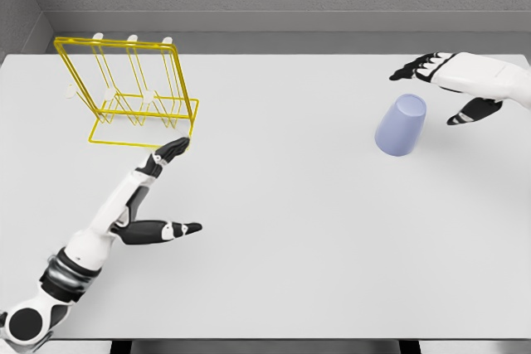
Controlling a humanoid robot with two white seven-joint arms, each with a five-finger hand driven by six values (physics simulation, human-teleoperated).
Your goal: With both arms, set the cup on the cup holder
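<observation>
A pale lavender cup (401, 125) stands upside down on the white table (282, 221), right of the middle. My right hand (444, 89) hovers just to its right and behind it, fingers spread, not touching it. The yellow wire cup holder (129, 93) with white pegs stands at the far left. My left hand (166, 192) reaches in from the lower left, its fingers stretched out and its fingertips (176, 148) close to the holder's front right corner, holding nothing.
A grey wall runs behind the table's far edge. The table's front edge (265, 339) lies near the bottom of the picture. A broad stretch of table separates the cup from the holder.
</observation>
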